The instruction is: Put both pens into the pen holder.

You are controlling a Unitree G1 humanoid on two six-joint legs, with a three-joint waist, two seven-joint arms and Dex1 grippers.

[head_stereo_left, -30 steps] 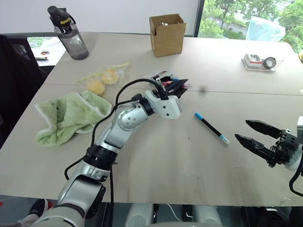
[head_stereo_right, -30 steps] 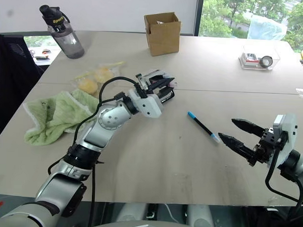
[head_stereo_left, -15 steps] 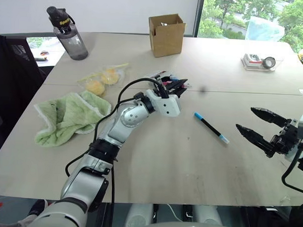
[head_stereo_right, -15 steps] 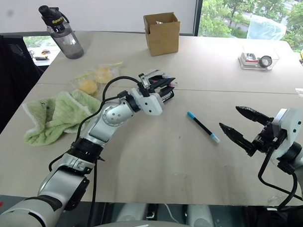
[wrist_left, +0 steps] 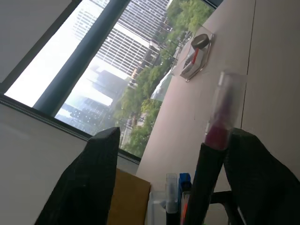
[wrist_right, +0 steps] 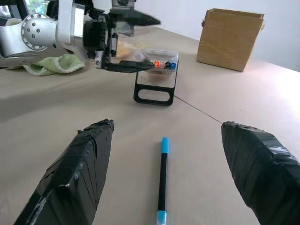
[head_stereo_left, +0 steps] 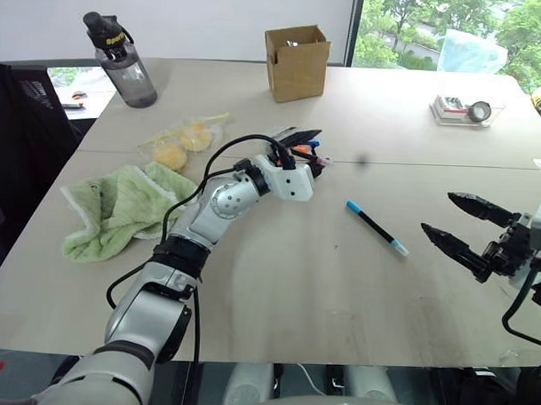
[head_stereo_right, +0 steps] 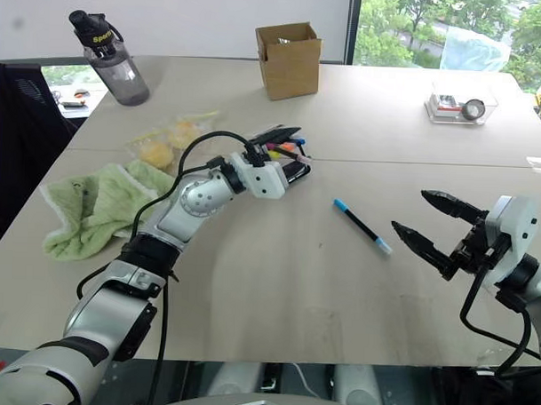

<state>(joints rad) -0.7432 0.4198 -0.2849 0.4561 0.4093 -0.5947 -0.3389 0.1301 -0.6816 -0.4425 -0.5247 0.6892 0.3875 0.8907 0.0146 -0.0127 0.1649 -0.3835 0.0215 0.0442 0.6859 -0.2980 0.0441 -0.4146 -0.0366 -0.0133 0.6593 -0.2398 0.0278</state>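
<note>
On the table (head_stereo_left: 250, 282), the blue-ended black pen (head_stereo_left: 376, 227) lies loose; the pink-capped pen (wrist_left: 216, 140) stands in the pen holder (head_stereo_right: 288, 160) between the left gripper's (head_stereo_right: 286, 143) parted fingers. The right gripper (head_stereo_left: 456, 223) gapes empty.

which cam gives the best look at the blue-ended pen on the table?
Right wrist view: the blue-ended pen lies unobstructed on the table between the open right gripper's fingers, running lengthwise through the frame. Both eye views show it smaller, lying diagonally, left of the right gripper.
</note>
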